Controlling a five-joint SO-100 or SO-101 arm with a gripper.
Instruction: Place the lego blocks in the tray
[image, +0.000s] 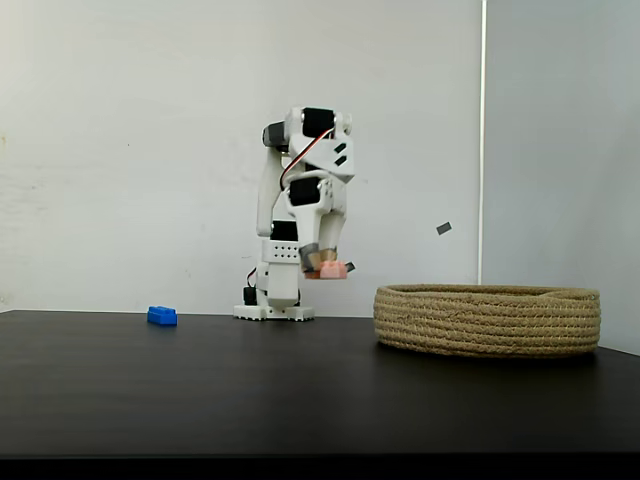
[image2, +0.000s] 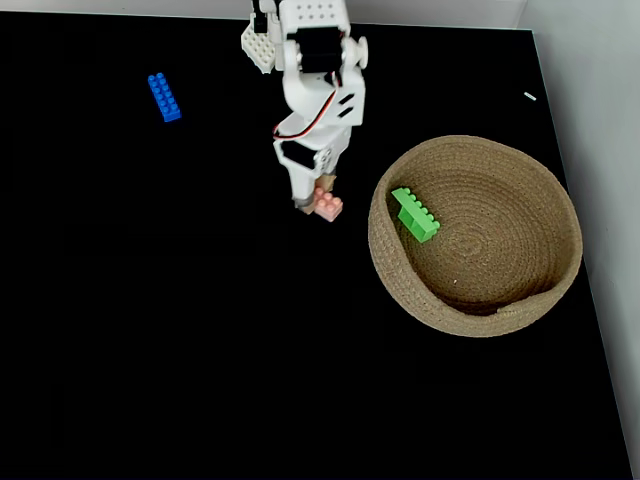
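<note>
Midway through transfer: gripper (image: 326, 268) clenched on the pink brick (image2: 327, 205), held above the table left of the tray (image2: 560, 270). Green brick (image2: 414, 214) lies inside; blue brick (image2: 164, 97) waits far left. Next, presumably, carry rightward over the rim.

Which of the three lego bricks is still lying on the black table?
The blue studded brick: it lies on the table, far from the coiled rope basket. The green brick is inside the basket, and the gripper holds the pale pink brick in the air.
</note>
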